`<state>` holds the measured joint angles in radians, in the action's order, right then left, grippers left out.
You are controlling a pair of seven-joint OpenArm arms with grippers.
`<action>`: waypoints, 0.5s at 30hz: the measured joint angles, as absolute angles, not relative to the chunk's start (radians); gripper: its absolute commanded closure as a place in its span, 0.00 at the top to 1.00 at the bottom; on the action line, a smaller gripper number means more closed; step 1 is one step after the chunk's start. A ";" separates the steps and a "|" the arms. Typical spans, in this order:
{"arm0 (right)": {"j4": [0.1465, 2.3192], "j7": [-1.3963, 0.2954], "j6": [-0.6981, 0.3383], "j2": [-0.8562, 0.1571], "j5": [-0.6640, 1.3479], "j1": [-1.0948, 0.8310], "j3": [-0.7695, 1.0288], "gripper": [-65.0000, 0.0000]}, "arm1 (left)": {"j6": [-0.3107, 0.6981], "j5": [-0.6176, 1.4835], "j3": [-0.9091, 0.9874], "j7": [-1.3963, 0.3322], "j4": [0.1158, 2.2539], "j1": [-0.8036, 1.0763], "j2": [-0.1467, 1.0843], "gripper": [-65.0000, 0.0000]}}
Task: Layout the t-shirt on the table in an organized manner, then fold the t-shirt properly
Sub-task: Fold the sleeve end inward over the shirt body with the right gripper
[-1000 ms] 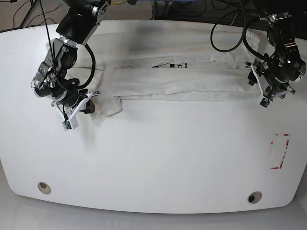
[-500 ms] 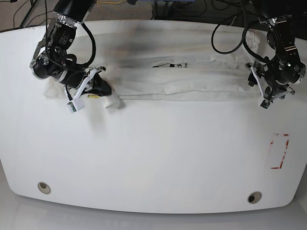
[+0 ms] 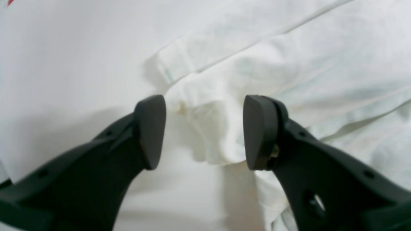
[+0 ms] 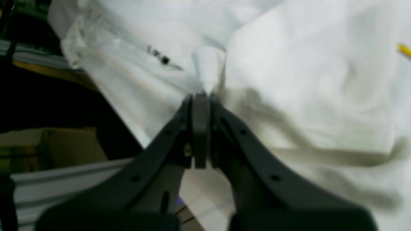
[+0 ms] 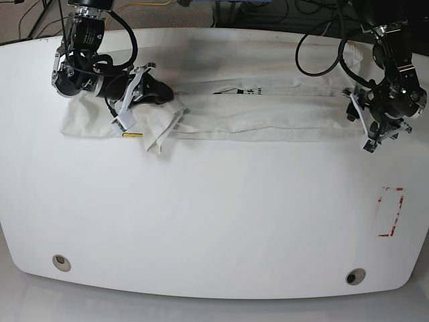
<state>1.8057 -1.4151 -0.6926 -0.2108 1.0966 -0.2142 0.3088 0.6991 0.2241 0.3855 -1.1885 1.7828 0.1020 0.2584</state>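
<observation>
Pinching the t-shirt (image 4: 289,80), right gripper (image 4: 201,96) clenched; left gripper (image 3: 204,128) gapes, seen by wrist and base views.

Bright, even light washes over the glossy white bench (image 5: 214,221), casting only soft shadows. Both wrist views look soft and blurred, the dark gripper fingers (image 3: 151,131) close up and fuzzy. The base view bends at its edges.

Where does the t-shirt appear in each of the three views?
Base: the t-shirt lies as a long band across the far half of the table.
Left wrist: upper right, a bunched corner between the open left claw.
Right wrist: most of the frame, pinched by the right claw.
Shared landmark: the black lettering.
</observation>
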 measured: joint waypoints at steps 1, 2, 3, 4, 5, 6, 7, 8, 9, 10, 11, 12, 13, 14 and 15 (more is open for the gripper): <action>1.806 -1.415 -0.693 -0.217 1.108 -0.219 0.299 0.00 | 0.699 0.224 0.385 -1.188 1.782 0.102 0.258 0.55; 1.806 -1.414 -0.693 -0.225 1.118 -0.224 0.287 0.00 | 0.699 0.224 0.385 -1.188 1.782 0.102 0.258 0.55; 1.806 -1.414 -0.693 -0.235 1.129 -0.230 0.274 0.01 | 0.699 0.224 0.385 -1.188 1.782 0.102 0.258 0.55; 1.806 -1.415 -0.693 -0.244 1.132 -0.234 0.265 0.03 | 0.699 0.225 0.385 -1.188 1.783 0.102 0.257 0.55; 1.806 -1.414 -0.693 -0.253 1.134 -0.237 0.250 0.07 | 0.700 0.226 0.385 -1.188 1.783 0.102 0.257 0.55; 1.805 -1.415 -0.693 -0.263 1.133 -0.238 0.235 0.11 | 0.699 0.225 0.385 -1.188 1.783 0.101 0.256 0.55; 1.805 -1.417 -0.693 -0.273 1.132 -0.239 0.221 0.17 | 0.699 0.225 0.385 -1.188 1.783 0.102 0.256 0.55; 1.805 -1.416 -0.693 -0.283 1.133 -0.239 0.203 0.23 | 0.699 0.225 0.385 -1.188 1.783 0.102 0.256 0.55; 1.805 -1.415 -0.693 -0.294 1.135 -0.238 0.186 0.28 | 0.699 0.225 0.385 -1.188 1.782 0.102 0.256 0.55; 1.806 -1.414 -0.693 -0.301 1.137 -0.237 0.173 0.37 | 0.699 0.225 0.385 -1.188 1.783 0.102 0.256 0.55; 1.806 -1.413 -0.693 -0.313 1.143 -0.237 0.159 0.42 | 0.699 0.225 0.385 -1.188 1.783 0.102 0.256 0.55; 1.806 -1.413 -0.693 -0.319 1.145 -0.242 0.154 0.47 | 0.699 0.225 0.385 -1.188 1.782 0.102 0.256 0.55; 1.806 -1.408 -0.693 -0.330 1.152 -0.249 0.149 0.50 | 0.699 0.225 0.385 -1.188 1.782 0.102 0.256 0.55; 1.806 -1.407 -0.693 -0.336 1.154 -0.252 0.149 0.51 | 0.699 0.225 0.385 -1.188 1.782 0.102 0.256 0.55; 1.806 -1.406 -0.693 -0.344 1.154 -0.257 0.149 0.51 | 0.699 0.225 0.385 -1.188 1.783 0.102 0.256 0.55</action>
